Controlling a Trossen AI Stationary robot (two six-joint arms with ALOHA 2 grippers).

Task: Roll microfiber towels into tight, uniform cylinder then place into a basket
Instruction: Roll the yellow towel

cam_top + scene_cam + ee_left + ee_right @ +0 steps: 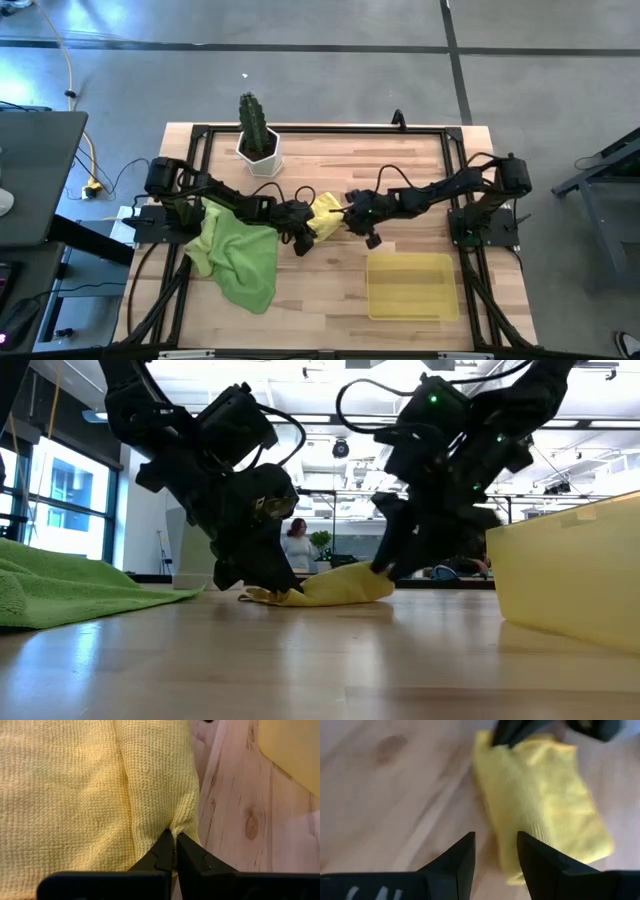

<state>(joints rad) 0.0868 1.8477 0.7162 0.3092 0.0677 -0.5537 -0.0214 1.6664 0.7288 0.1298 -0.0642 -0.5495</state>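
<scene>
The yellow towel (326, 215) lies partly rolled or folded on the table's middle, and also shows in the low view (335, 590). My left gripper (301, 228) is at its left end, shut on it (173, 836). My right gripper (356, 216) is open (495, 851) just over the towel's right end (540, 795); I cannot tell whether it touches. The green towels (240, 255) lie heaped flat on the table at the left. The yellow basket (411, 286) stands at the near right, with nothing in it. My left gripper pinches a puckered fold of the yellow towel (175, 826) between its two fingertips (162, 847), at the edge of a thicker rolled ridge. The fingers slant down from the table's left. The towel rests on the table.
A white pot with a cactus (258, 140) stands at the far edge, left of centre. Bare wood lies between the towel and the basket's wall (560, 580). A person shows in the room beyond (297, 545).
</scene>
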